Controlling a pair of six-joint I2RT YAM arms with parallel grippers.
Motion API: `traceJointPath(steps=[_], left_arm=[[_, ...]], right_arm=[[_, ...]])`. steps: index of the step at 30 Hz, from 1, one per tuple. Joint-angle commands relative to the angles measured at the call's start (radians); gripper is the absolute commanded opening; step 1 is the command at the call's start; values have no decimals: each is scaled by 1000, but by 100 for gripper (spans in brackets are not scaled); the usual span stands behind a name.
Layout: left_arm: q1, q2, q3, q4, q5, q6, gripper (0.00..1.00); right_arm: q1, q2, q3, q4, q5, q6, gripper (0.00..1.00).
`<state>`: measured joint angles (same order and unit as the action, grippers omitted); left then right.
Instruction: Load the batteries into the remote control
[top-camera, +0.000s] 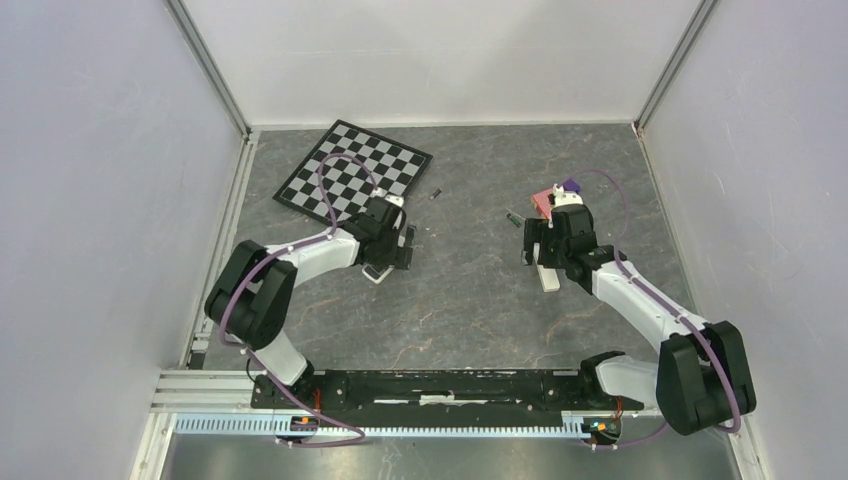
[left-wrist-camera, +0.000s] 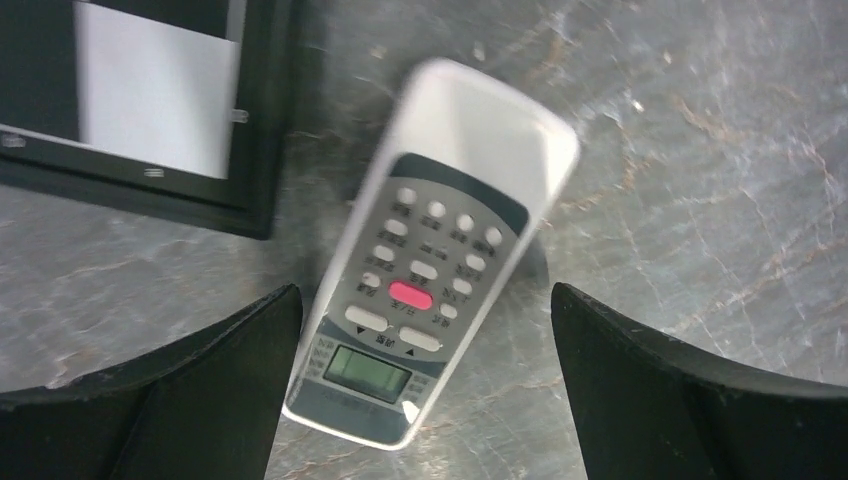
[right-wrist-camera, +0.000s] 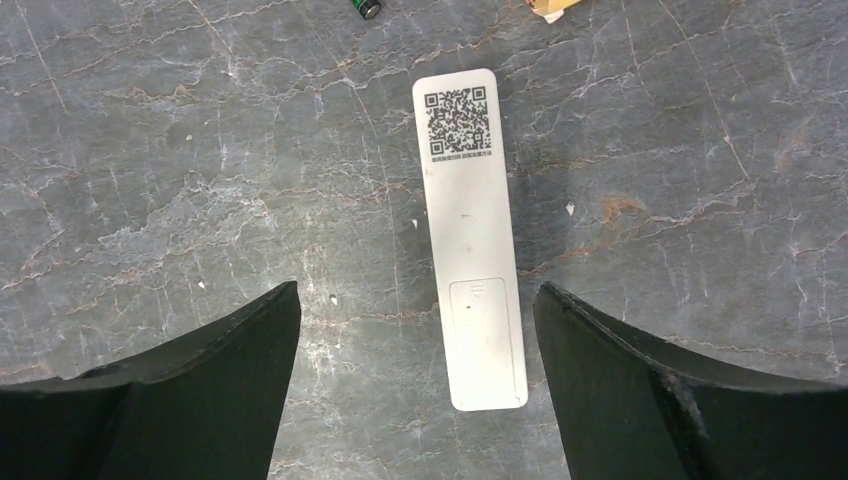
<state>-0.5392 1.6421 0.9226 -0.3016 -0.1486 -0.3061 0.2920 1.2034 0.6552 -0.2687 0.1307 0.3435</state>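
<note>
Holding my right pincer (right-wrist-camera: 415, 290) spread above face-down slim remote (right-wrist-camera: 470, 240), long axis running away, QR end pointing far; grey marbled tabletop (right-wrist-camera: 150, 150).

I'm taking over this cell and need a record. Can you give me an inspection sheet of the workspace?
Surface: grey marbled table, no spills seen.
Job's things: buttoned remote face up; slim remote face down, cover on; dark battery and green-wrapped battery loose.
Clutter: chessboard; pink and purple items.
Grippers: left gripper open above buttoned remote; right gripper open above slim remote.
Cables: purple cables loop along both arms.
Surroundings: white walls.
</note>
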Motion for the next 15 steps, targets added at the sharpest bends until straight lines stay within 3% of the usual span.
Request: traceJointPath(steps=[1, 6, 12, 15], left_arm=[[-62, 26, -6, 33, 58, 70, 98], [-118, 57, -22, 27, -47, 23, 86], [-131, 80, -16, -21, -197, -27, 53], [-132, 61, -17, -21, -164, -23, 40]], right_arm=[[-4, -32, 46, -23, -23, -18, 90], [-4, -44, 27, -14, -56, -5, 91], [-2, -55, -18, 17, -127, 22, 90], [-2, -55, -36, 48, -221, 30, 89]])
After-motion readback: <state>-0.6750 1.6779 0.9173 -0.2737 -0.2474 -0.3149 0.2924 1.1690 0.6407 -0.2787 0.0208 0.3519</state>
